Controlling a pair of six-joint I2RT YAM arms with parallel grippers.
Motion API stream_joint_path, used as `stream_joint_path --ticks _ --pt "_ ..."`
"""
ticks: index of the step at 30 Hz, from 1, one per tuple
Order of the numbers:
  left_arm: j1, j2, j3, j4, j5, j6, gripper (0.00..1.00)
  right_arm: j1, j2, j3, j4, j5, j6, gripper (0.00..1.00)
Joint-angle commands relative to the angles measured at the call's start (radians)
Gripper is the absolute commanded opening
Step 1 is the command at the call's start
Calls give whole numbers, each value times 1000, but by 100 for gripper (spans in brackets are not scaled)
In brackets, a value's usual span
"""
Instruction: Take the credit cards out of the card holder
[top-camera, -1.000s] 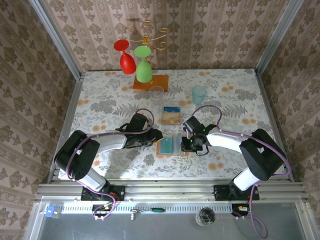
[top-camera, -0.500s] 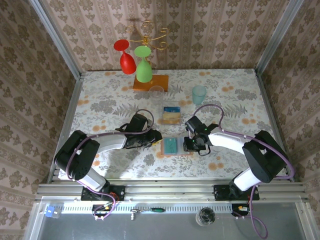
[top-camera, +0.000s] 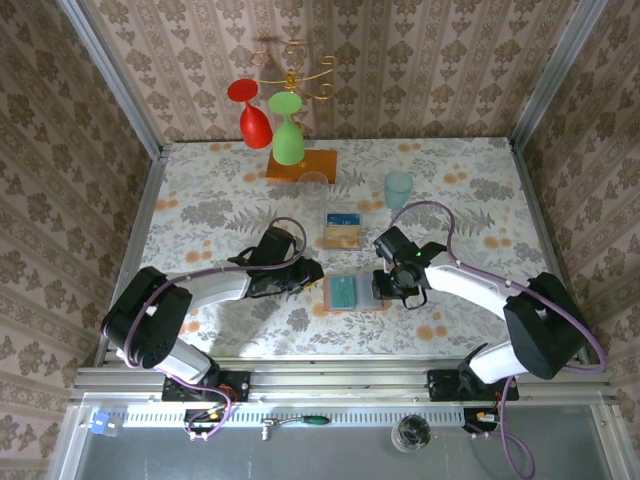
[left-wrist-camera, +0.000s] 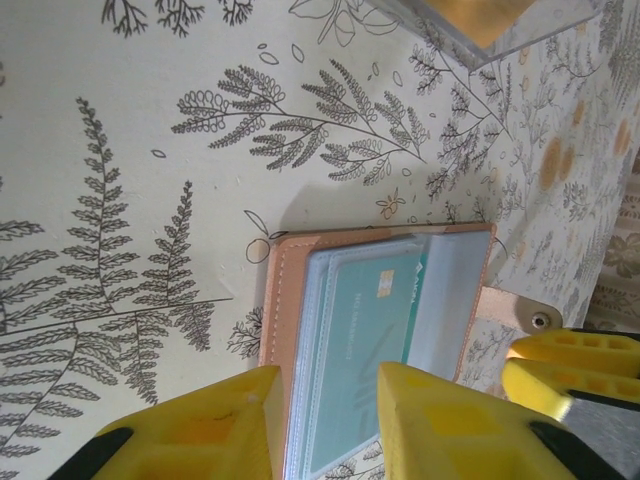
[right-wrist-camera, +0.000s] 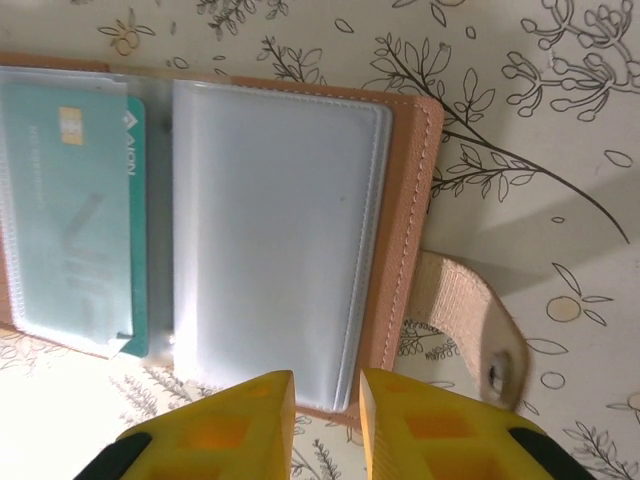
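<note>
The card holder (top-camera: 352, 293) lies open and flat on the flowered table between my two grippers. It is salmon outside (left-wrist-camera: 285, 290) with clear grey-blue pockets (right-wrist-camera: 270, 220). One teal credit card (left-wrist-camera: 370, 340) sits in its left pocket (right-wrist-camera: 70, 220). More credit cards (top-camera: 343, 230), tan with a blue strip, lie stacked just beyond it. My left gripper (top-camera: 315, 272) has its jaws a little apart over the holder's left end (left-wrist-camera: 325, 385). My right gripper (top-camera: 383, 290) stands narrowly open at the right pocket's edge (right-wrist-camera: 327, 385), gripping nothing. The snap strap (right-wrist-camera: 470, 320) sticks out to the right.
A glass rack on an orange wooden base (top-camera: 301, 165) stands at the back, with a red glass (top-camera: 252, 115) and a green glass (top-camera: 288, 135) hanging from it. A clear glass (top-camera: 315, 183) and a teal cup (top-camera: 398, 187) stand nearby. Papered walls close in on both sides.
My right gripper has drawn to the right, the open holder has shifted a little the same way, and its jaws have parted. My left arm has stayed put.
</note>
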Motion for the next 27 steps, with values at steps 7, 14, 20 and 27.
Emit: stream_joint_path --ticks 7,14,20,27 --pt "-31 0 10 -18 -9 16 28 -4 -81 10 71 -106 53 24" --pt "-44 29 15 -5 -12 26 25 -4 18 7 225 -258 124 22" --pt "-51 48 -2 24 -10 19 25 -13 112 27 255 -268 120 21" --pt "-47 54 2 19 -12 23 25 -28 148 25 267 -246 101 20"
